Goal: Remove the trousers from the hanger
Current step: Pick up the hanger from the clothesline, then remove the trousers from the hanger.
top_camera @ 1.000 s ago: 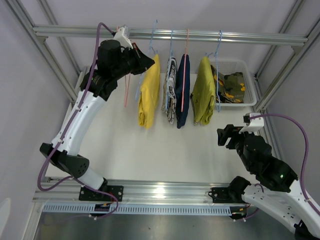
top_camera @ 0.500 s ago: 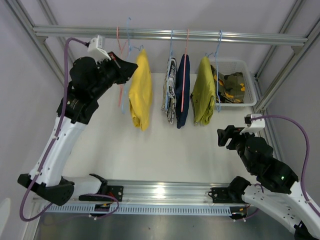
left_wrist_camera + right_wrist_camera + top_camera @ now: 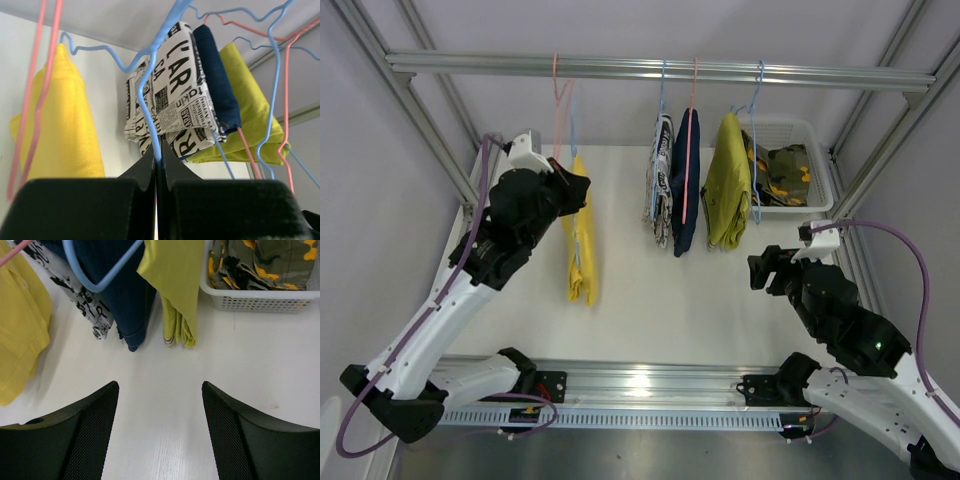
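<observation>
Pinches the blue hanger point(image 3: 170, 20) in the clenched left gripper point(image 3: 157, 156), with the yellow trousers point(image 3: 582, 240) draped over it just beside the jaws, long axis hanging straight down, left of the other trousers point(image 3: 685, 180). Holds the right gripper point(image 3: 159, 390) released, well apart at the near right; probably needs it brought across to pull.

Five pairs of trousers: one yellow pair point(image 3: 582, 250), one print pair point(image 3: 662, 185), one navy pair point(image 3: 687, 185), one mustard-olive pair point(image 3: 727, 185), one camouflage pair point(image 3: 782, 172). Hangers appear to number five, though the thin wires at the left overlap: left blue hanger point(image 3: 174, 12), middle blue hanger point(image 3: 662, 85), right blue hanger point(image 3: 758, 85), left pink hanger point(image 3: 557, 95), right pink hanger point(image 3: 695, 90). One basket point(image 3: 795, 206). One rail point(image 3: 820, 74). Two tools: left tool point(image 3: 157, 162), right tool point(image 3: 160, 390). One surface point(image 3: 670, 300).
</observation>
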Robot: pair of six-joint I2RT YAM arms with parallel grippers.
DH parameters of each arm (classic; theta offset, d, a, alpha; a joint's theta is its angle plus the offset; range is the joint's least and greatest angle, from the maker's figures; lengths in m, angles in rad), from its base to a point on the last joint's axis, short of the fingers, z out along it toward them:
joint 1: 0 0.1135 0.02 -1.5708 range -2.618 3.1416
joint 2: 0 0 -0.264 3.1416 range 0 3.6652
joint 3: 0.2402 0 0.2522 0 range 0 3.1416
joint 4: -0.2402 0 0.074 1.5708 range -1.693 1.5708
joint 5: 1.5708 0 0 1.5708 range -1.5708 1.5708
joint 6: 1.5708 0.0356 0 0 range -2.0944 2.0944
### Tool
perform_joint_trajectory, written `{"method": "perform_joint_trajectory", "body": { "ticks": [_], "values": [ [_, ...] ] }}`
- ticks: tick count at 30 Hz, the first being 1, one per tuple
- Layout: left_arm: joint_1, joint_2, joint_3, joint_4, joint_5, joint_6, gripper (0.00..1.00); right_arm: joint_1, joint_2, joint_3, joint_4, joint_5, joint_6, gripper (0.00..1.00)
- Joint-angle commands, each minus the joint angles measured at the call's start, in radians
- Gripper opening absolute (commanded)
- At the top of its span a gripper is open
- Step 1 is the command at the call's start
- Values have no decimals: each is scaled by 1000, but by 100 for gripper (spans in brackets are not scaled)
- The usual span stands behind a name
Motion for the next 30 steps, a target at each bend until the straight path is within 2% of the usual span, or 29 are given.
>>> {"method": "perform_joint_trajectory", "body": {
  "ticks": [1, 7, 11, 18, 24, 30],
  "values": [
    [-41, -90, 8, 199, -179, -8, 1, 5, 36, 72, 21, -53, -9, 71],
    [-61, -133, -66, 182, -229, 7, 1, 8, 59, 125, 49, -140, -23, 72],
    [-76, -146, -119, 170, -246, 55, 1, 36, 123, 134, 64, -147, -33, 72],
    [-107, -172, -221, 188, -278, 95, 1, 229, 238, 136, 158, -44, -39, 74],
    [-126, -166, -256, 193, -266, 99, 0, 476, 393, 138, 239, 74, -56, 78],
    [-127, -161, -293, 195, -252, 110, 0, 550, 517, 55, 429, 91, -64, 79]
  ]
}}
